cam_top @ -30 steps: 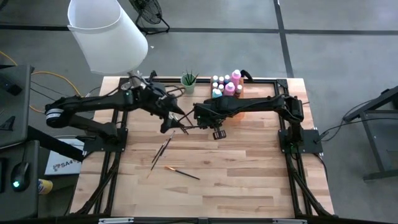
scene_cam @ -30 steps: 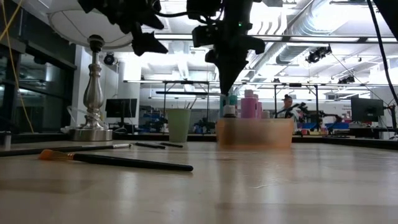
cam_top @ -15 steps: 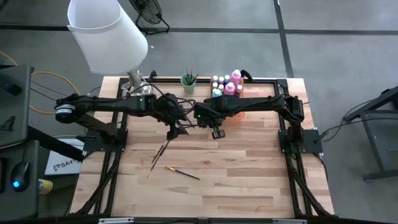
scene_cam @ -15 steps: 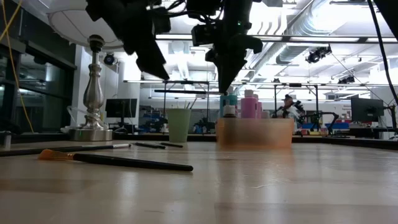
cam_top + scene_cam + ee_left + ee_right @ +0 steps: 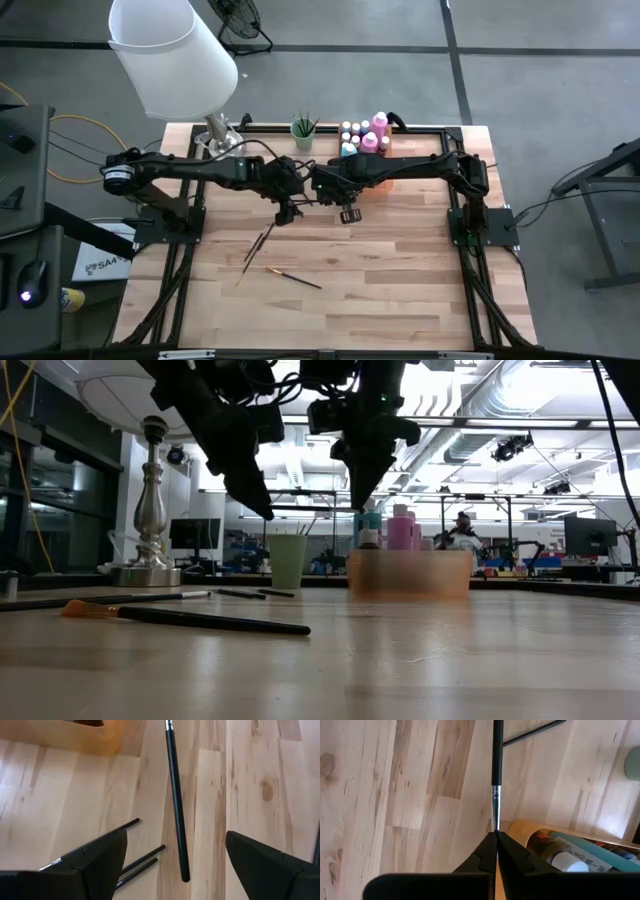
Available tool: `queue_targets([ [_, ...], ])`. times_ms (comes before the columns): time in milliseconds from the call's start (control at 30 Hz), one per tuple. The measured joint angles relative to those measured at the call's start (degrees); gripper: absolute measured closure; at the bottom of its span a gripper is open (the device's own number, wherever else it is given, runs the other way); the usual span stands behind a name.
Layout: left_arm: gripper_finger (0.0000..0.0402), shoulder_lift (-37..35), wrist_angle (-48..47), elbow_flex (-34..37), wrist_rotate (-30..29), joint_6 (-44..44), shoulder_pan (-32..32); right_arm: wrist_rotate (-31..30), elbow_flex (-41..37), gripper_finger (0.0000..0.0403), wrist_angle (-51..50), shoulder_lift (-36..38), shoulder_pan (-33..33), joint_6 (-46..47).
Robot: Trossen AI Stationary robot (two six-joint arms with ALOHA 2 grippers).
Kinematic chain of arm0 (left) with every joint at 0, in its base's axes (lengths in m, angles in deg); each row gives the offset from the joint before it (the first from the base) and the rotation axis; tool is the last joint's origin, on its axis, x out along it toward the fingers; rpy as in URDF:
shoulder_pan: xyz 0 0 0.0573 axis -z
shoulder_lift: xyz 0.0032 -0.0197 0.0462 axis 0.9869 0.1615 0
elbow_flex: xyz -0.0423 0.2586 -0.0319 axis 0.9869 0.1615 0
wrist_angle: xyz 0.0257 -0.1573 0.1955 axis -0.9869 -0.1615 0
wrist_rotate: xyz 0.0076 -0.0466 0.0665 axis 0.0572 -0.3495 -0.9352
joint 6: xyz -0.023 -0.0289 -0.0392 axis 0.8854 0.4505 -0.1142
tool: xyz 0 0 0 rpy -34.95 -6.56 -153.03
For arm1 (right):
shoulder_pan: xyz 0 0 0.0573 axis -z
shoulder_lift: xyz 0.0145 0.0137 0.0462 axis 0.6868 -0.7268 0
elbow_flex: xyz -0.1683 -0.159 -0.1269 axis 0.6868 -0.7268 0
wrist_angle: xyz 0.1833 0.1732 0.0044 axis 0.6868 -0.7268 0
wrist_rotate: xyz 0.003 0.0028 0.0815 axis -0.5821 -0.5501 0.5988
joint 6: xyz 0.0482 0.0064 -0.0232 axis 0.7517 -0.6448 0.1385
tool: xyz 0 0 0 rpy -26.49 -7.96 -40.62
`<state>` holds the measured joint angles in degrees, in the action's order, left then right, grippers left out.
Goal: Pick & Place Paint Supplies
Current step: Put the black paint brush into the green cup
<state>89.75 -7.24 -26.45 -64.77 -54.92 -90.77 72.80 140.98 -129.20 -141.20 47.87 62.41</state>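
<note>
— What colours do you see upper centre of the high view?
— You've got pink and teal paint bottles, a pale green cup, a white lampshade, and black paintbrushes on blond wood.

Both arms are dark, near black, built of slim jointed links, each rising from a black base block mounted on a black tube frame. The left arm has a pale ring at its shoulder joint and loose black cables along it. The right arm matches it, and the fingers are matte black wedges with angular faces.
</note>
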Motion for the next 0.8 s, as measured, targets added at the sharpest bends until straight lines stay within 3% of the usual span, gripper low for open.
queue_targets([
  [800,0.0069,4.4,14.7,0.1,-0.1,1.0,0.0,2.0,0.0,0.0399,2.6,0.0,0.0,0.3],
])
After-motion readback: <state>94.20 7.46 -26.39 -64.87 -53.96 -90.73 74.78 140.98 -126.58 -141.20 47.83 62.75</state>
